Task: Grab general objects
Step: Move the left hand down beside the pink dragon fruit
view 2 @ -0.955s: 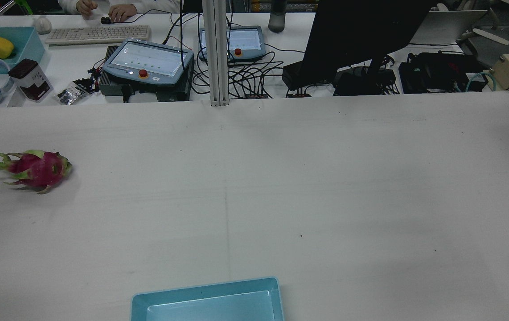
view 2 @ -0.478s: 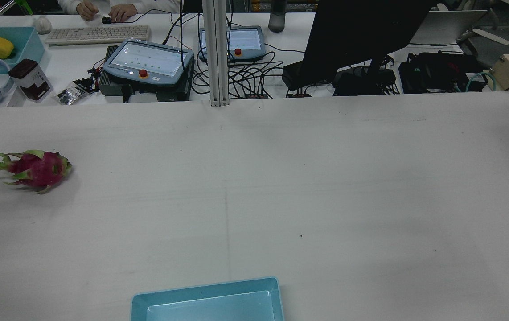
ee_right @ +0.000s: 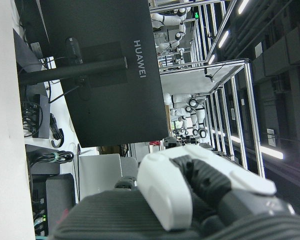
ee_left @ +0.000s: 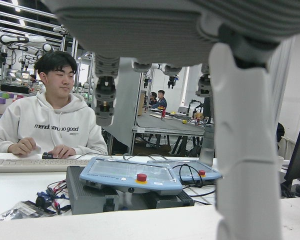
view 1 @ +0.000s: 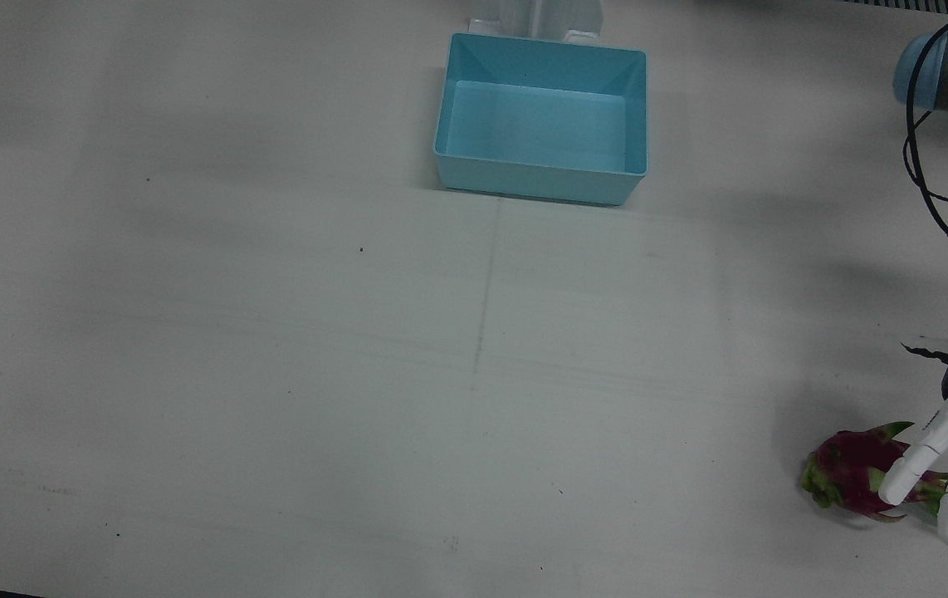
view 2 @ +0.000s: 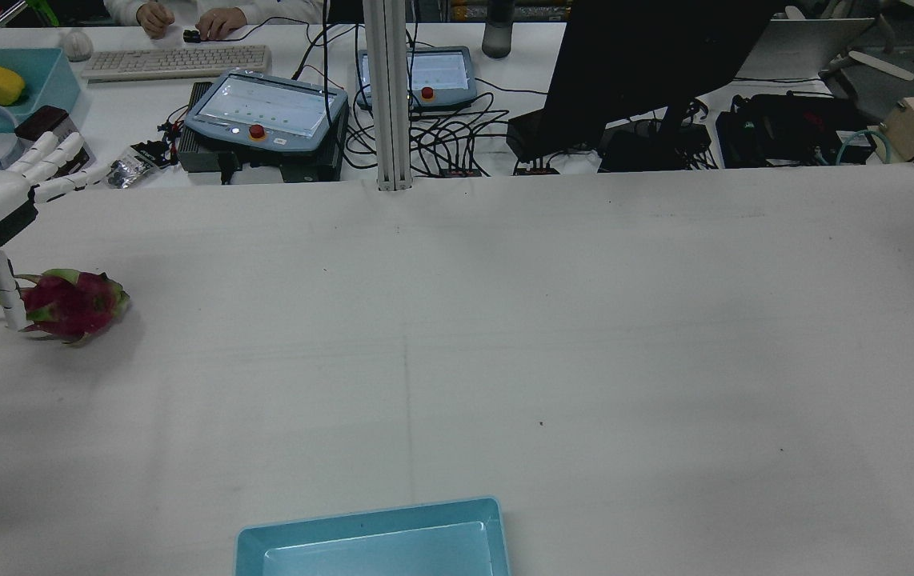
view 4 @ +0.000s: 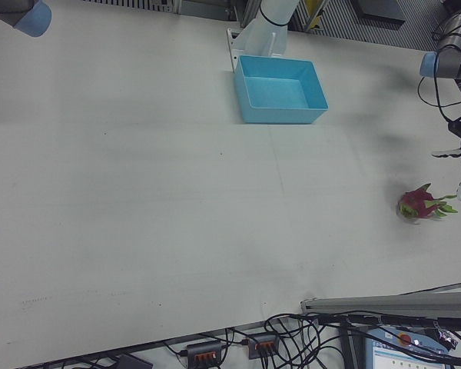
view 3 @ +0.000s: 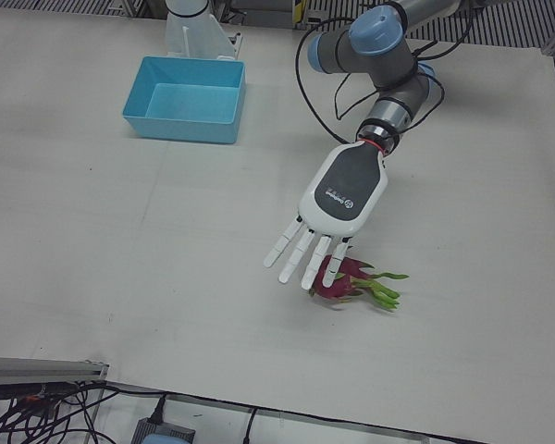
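Fruit: dragon fruit (view 3: 347, 280) lies on its side on the table (view 1: 275, 332), directly under the left hand's fingertips, green stem fronds pointing away from the palm side.
Left hand: left hand (view 3: 326, 225) hangs over the fruit, palm down, fingers (view 3: 307, 259) spread and straight, holding nothing. Spread reads as a pre-grasp shape, wide enough to straddle the fruit body.
Thumb: in the rear view one digit (view 2: 7, 292) drops beside the stem end of the fruit; touching or just short of it, cannot tell.
Contact: none confirmed in any view; fruit sits flat on the cloth.
Right hand: right hand (ee_right: 200, 195) shows only in its own camera, aimed off the table at a monitor (ee_right: 90, 70); finger posture cannot be told. Judged parked, leaving the fruit to the nearer arm.
Bin: blue bin (view 1: 542, 116) stands empty, well apart from the left hand, toward the pedestals; likely drop point.
Step in hand: approach and alignment above the fruit; closing not begun.
Risk: rounded body with loose scales may roll out of a one-sided squeeze.
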